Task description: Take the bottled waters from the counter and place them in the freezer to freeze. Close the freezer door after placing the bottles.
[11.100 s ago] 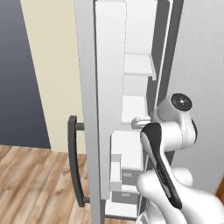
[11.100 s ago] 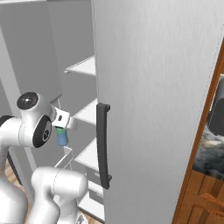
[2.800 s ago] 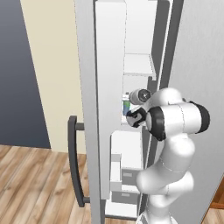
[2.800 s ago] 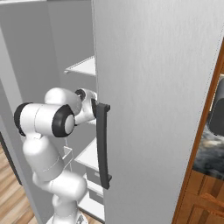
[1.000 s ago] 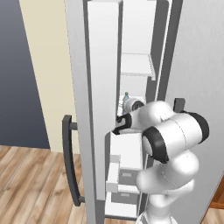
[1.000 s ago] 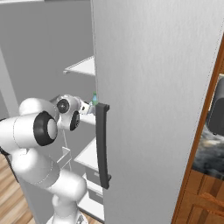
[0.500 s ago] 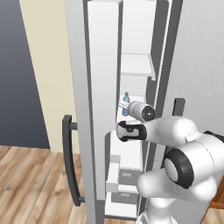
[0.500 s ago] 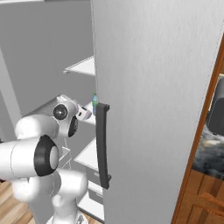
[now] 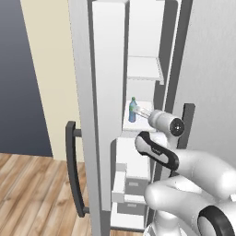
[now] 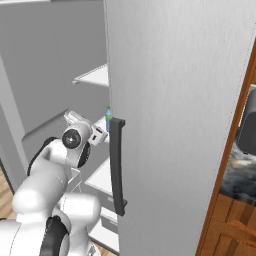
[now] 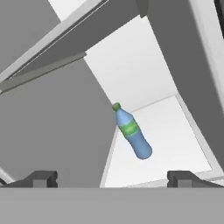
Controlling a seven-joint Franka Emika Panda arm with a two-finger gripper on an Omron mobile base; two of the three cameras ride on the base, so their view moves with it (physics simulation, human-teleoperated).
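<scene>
**Blue bottle stands on freezer shelf, claw open and apart from it**

The two-finger claw [image 11: 111,177] has its small dark blocky tips spread wide, with nothing between them. Ahead of it, well clear of both tips, the blue-tinted smooth plastic bottle with a green cap [image 11: 131,131] stands upright on a flat white shelf [image 11: 170,131] inside the tall brushed silver-grey freezer [image 9: 156,60]. The freezer door [image 9: 108,92], with white inner lining and a dark vertical bar handle [image 9: 73,173], stands open.
</scene>
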